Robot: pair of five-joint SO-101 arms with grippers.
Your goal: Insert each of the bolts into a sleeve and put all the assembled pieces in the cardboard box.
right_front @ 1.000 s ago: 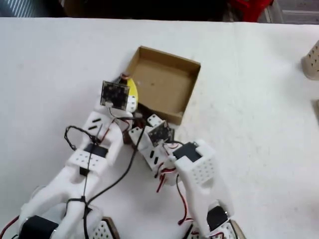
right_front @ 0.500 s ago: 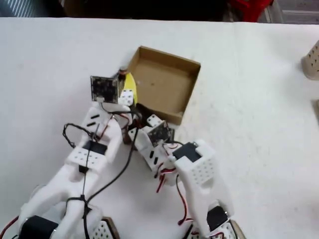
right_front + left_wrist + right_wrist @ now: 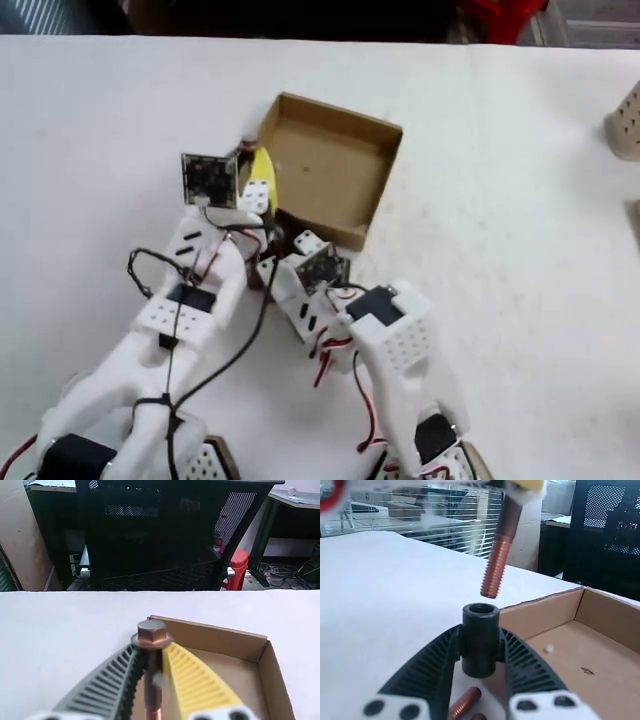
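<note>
My left gripper (image 3: 150, 649), one grey and one yellow finger, is shut on a copper bolt (image 3: 151, 633) held upright, head up. In the high view this gripper (image 3: 256, 160) hangs at the near left corner of the cardboard box (image 3: 335, 160). My right gripper (image 3: 480, 636) is shut on a black sleeve (image 3: 480, 642) standing upright with its bore open upward. The bolt's threaded tip (image 3: 491, 582) hangs just above that bore, a little off to one side and clear of it. From above, the right gripper (image 3: 287, 226) sits beside the box's near wall.
A second copper bolt (image 3: 465, 705) lies on the table under the right gripper. The box interior (image 3: 592, 655) holds nothing I can see. A beige perforated object (image 3: 626, 122) stands at the table's far right edge. Both arms crowd the near middle.
The left wrist has swung a little to the left and away from me with the bolt, then held still. The right arm has not moved.
</note>
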